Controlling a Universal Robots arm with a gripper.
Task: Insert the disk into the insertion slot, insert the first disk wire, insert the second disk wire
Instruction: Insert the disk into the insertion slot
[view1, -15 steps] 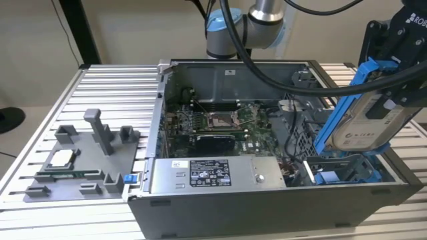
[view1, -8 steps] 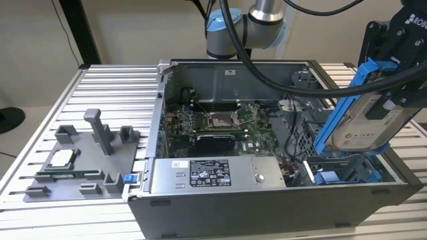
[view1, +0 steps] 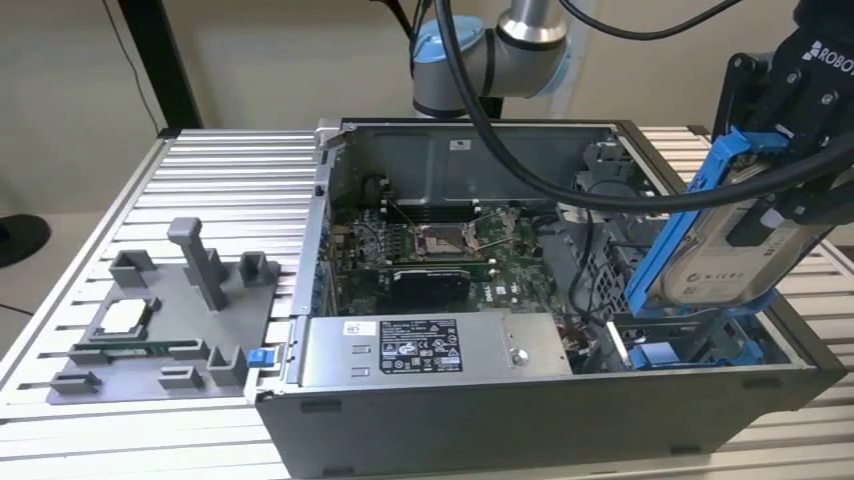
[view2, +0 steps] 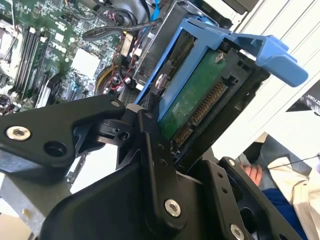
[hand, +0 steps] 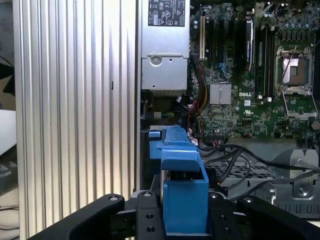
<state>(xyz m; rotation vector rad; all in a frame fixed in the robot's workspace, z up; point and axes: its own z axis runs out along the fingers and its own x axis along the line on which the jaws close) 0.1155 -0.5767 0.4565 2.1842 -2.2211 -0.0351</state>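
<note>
Exterior view shows you the gripper, fingers pinched on the disk, above the open computer case. The disk's long axis stands steep, top leaning toward the exterior view's right, lower end pointing down at the insertion slot, perhaps just touching it.

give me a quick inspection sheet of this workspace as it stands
surface: ribbed metal table with an open computer case standing on it
job's things: disk in its blue frame, held tilted above the insertion slot, not seated
clutter: grey fixture tray on the table at the exterior view's left, holding small parts
grippers: end effector shut on the disk
cables: black cables draped over the case; coloured wires inside it
surroundings: plain wall behind; a person's hand in the second wrist view
</note>
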